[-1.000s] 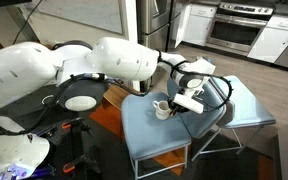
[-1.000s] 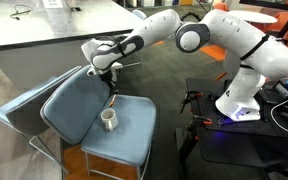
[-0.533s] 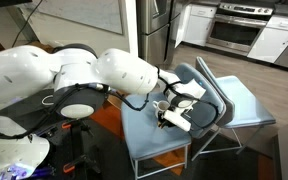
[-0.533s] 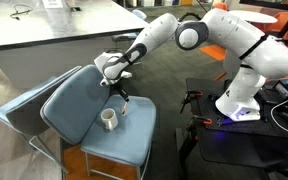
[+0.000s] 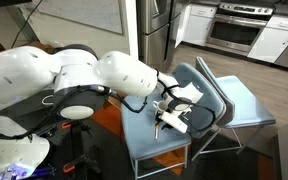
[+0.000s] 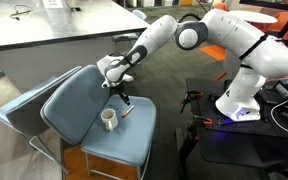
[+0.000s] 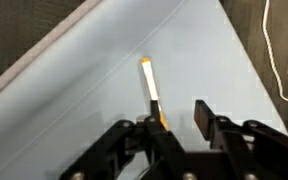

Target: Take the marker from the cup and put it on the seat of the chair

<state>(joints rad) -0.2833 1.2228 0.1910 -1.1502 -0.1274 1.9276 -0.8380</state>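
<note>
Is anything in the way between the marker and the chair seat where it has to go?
Nothing visible is. The marker lies on a bare patch of the chair seat, and the cup stands off to one side of it.

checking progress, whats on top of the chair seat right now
The cup stands on the seat; the marker lies on it by the gripper.
</note>
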